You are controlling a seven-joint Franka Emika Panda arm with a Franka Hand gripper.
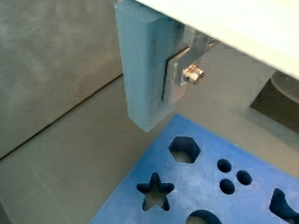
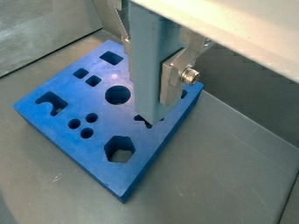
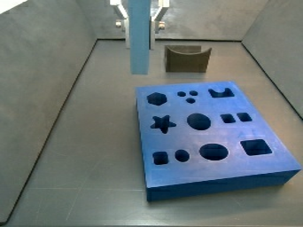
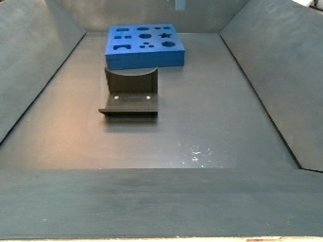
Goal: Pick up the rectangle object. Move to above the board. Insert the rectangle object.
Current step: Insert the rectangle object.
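My gripper (image 3: 140,9) is high up at the back of the bin, shut on the rectangle object (image 3: 140,40), a slim light blue block that hangs upright from the jaws. In both wrist views the block (image 1: 140,87) (image 2: 147,101) sits between the silver fingers (image 1: 181,74) (image 2: 177,80). The board (image 3: 219,173), a bright blue slab with star, hexagon, circle and square cutouts, lies flat on the floor. The block's lower end hangs in the air by the board's edge near the star cutout (image 2: 145,120). The board also shows in a side view (image 4: 145,59).
The fixture (image 4: 130,95), a dark bracket with a curved notch on a base plate, stands on the floor beyond the board's far edge (image 3: 185,58). Grey sloping walls (image 3: 48,97) enclose the bin on all sides.
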